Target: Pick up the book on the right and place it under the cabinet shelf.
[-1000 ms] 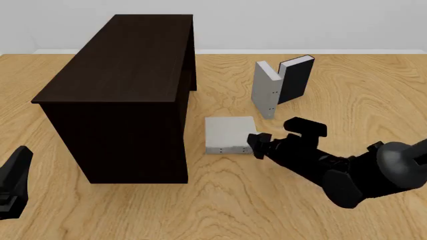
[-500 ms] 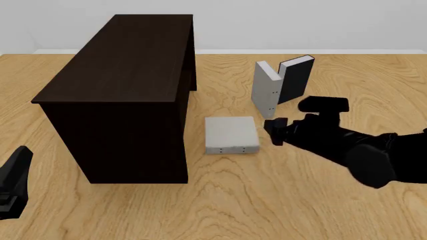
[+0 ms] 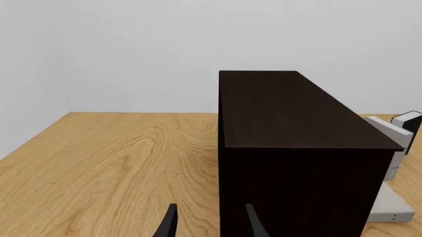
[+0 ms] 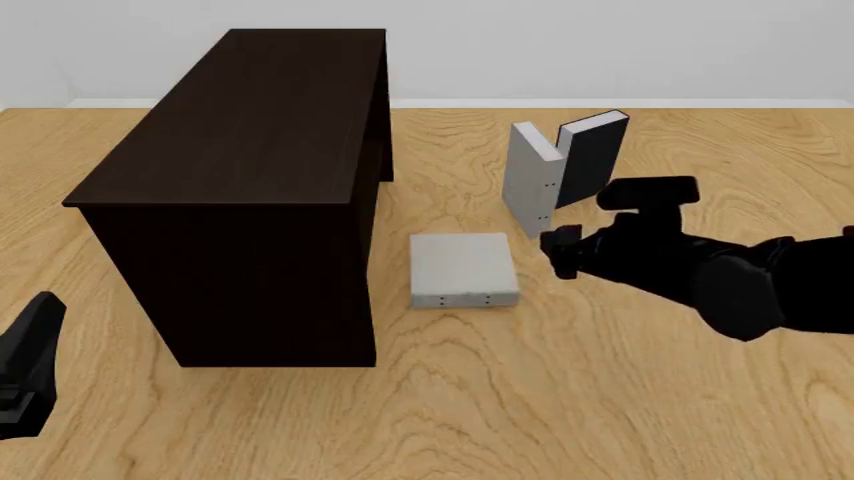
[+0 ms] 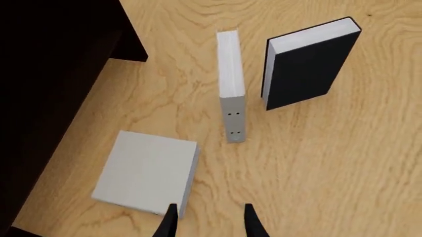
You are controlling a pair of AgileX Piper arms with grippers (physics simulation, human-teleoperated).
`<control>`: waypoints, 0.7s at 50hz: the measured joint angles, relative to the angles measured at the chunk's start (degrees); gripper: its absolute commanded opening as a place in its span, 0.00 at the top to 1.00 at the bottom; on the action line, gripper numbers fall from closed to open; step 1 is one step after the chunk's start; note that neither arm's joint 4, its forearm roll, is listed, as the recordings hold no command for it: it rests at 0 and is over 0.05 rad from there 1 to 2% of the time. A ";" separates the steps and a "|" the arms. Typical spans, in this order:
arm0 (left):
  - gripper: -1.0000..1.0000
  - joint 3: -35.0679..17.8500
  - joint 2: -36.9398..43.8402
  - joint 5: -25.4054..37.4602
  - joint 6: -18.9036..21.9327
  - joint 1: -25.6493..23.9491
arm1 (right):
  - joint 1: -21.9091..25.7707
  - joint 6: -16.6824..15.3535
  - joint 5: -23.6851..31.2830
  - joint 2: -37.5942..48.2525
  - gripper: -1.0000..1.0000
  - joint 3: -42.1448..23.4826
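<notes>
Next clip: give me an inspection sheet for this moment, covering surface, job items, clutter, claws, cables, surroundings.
Surface: wooden table, light grain.
Job's things: upright grey book standing on the right; dark cabinet on the left.
Clutter: flat grey book lying beside the cabinet; black book standing just behind the upright grey one.
Claws: right claw open, empty, hovering between the two grey books; left claw open, empty, near the cabinet's front corner.
Cables: nothing seen.
Surroundings: plain pale wall.
</notes>
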 measured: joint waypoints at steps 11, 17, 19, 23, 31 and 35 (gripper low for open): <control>0.00 0.01 0.10 -0.10 0.01 0.01 | -1.20 -1.31 -0.59 3.04 0.00 -1.35; 0.00 -0.01 0.21 -0.20 0.01 0.02 | -1.68 -1.64 -1.34 5.08 0.00 -2.11; 0.00 -0.01 0.25 -0.23 0.01 0.02 | -1.91 -1.82 -1.70 5.98 0.00 -2.44; 0.00 0.00 0.30 -0.29 0.01 0.03 | -2.24 -1.98 -2.31 7.63 0.00 -3.09; 0.00 0.00 0.31 -0.30 0.01 0.03 | -2.41 -2.15 -3.28 10.43 0.00 -4.21; 0.00 0.02 0.33 -0.34 0.01 0.03 | -2.48 -2.19 -3.83 11.80 0.00 -4.68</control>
